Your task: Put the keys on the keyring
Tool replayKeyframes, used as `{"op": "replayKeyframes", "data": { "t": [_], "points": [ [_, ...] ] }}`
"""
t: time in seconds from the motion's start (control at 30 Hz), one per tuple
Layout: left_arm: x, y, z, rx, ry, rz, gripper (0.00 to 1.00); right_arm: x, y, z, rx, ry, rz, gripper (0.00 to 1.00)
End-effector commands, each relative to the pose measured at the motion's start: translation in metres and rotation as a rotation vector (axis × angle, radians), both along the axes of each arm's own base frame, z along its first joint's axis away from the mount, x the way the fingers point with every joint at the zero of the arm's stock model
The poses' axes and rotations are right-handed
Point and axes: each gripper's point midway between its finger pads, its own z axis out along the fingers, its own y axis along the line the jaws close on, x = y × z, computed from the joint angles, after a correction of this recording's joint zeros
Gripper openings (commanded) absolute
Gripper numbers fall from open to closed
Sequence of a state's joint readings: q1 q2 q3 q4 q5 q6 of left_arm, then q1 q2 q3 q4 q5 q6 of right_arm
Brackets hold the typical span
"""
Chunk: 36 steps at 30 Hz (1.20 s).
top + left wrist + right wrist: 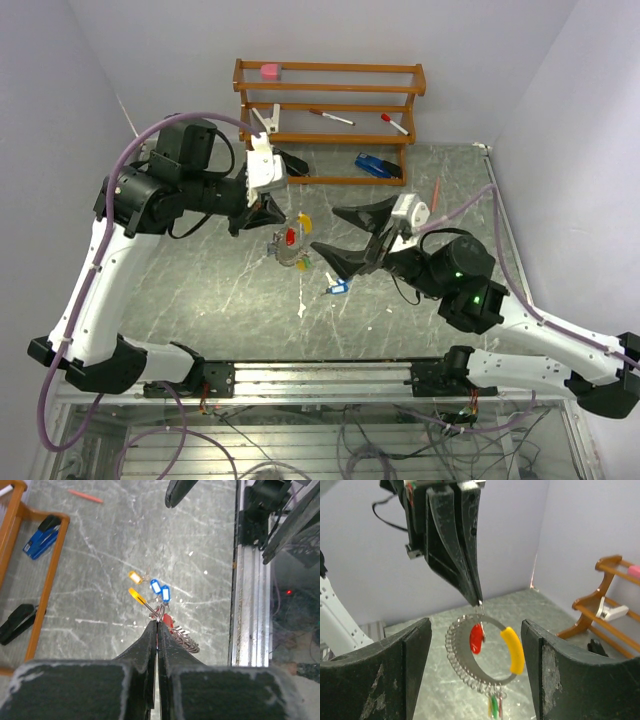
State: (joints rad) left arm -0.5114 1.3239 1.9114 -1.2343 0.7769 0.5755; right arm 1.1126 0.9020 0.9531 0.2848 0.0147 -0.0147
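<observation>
**Op A:** Status of the left gripper (270, 215)?
**Op B:** Clenched. The fingertips pinch the keyring (452, 652) at the top of its wire loop, and the ring hangs below the tips. The lowest tags hang clear of the table (200, 290).

**Op A:** What's on the ring?
**Op B:** In the right wrist view:
- yellow tag (512, 649) on the arc nearest the wooden rack (330, 70)
- red tag (476, 638) inside the loop
- green tags (494, 706) at the bottom
- a coiled wire section along the opposite and lower arc

**Op A:** And the right gripper (324, 229)?
**Op B:** Released, spread wide, nothing held. Its fingers (375, 670) both sit to the right of the ring, w/o contact.

**Op A:** Any loose keys?
**Op B:** Two blue-tagged keys (337, 288) lie flat on the table, side by side, just beside the right gripper's nearer finger.

**Op A:** Other items?
**Op B:** The rack stands at the far edge of the table. There's a blue stapler (378, 165) at its foot and marker pens (330, 117) on a shelf.
</observation>
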Motion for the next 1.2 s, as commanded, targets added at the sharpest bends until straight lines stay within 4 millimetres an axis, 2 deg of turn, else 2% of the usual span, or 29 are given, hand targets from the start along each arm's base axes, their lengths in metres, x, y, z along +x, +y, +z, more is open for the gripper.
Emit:
{"op": "replayKeyframes", "data": {
  "t": [0.0, 0.23, 0.37, 0.47, 0.67, 0.77, 0.87, 0.93, 1.17],
  "points": [
    [0.004, 0.016, 0.005, 0.066, -0.110, 0.036, 0.07, 0.000, 0.006, -0.017, -0.073, 0.066, 0.018, 0.72],
    [0.006, 0.026, 0.005, 0.143, -0.186, 0.015, 0.07, 0.002, 0.016, -0.050, -0.123, 0.127, 0.033, 0.75],
    [-0.002, 0.027, 0.007, 0.148, -0.233, -0.041, 0.07, 0.003, 0.017, -0.054, -0.112, 0.112, 0.058, 0.76],
    [-0.008, 0.029, 0.004, 0.201, -0.251, -0.089, 0.07, 0.007, 0.018, -0.059, -0.153, 0.090, 0.116, 0.75],
    [-0.012, 0.031, 0.013, 0.242, -0.419, -0.159, 0.07, 0.020, 0.024, -0.080, -0.242, 0.103, 0.256, 0.74],
    [-0.013, 0.028, 0.016, 0.238, -0.440, -0.179, 0.07, 0.031, 0.026, -0.087, -0.261, 0.077, 0.290, 0.74],
    [-0.015, 0.022, 0.014, 0.225, -0.424, -0.202, 0.07, 0.032, 0.034, -0.093, -0.285, 0.081, 0.393, 0.74],
    [-0.017, 0.020, 0.011, 0.217, -0.413, -0.220, 0.07, 0.033, 0.039, -0.087, -0.290, 0.072, 0.449, 0.74],
    [-0.023, 0.011, 0.001, 0.184, -0.366, -0.251, 0.07, 0.029, 0.051, -0.088, -0.271, 0.081, 0.572, 0.73]
  ]
}}
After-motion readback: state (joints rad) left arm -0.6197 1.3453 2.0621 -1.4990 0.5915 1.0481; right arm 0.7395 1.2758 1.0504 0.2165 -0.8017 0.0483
